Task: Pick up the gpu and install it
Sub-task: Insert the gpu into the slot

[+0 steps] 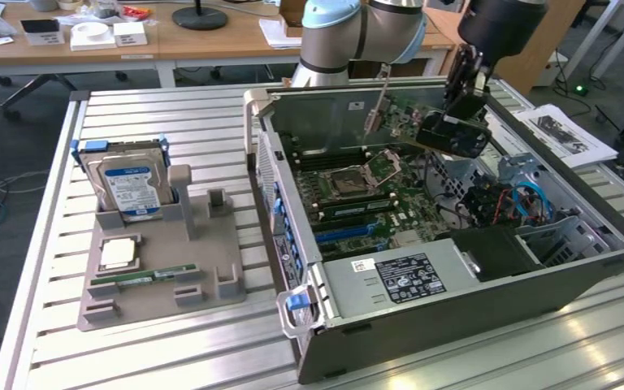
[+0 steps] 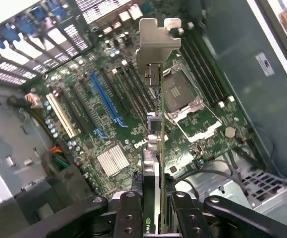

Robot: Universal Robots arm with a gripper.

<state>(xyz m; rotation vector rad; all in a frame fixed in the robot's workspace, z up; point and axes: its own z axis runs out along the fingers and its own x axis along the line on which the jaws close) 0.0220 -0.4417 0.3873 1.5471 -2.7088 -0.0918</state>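
The gpu hangs in the air over the open computer case, held on edge with its silvery bracket towards the case's rear wall. My gripper is shut on the card's black end. In the wrist view the gpu appears edge-on, its bracket at the far end, and my gripper clamps it between two black fingers. Below it lies the green motherboard with a blue expansion slot and the CPU socket. The card hangs apart from the board.
A grey parts holder on the slatted table carries a hard drive, a CPU chip and a RAM stick. The case holds a power supply and cables. Papers lie at the exterior view's right.
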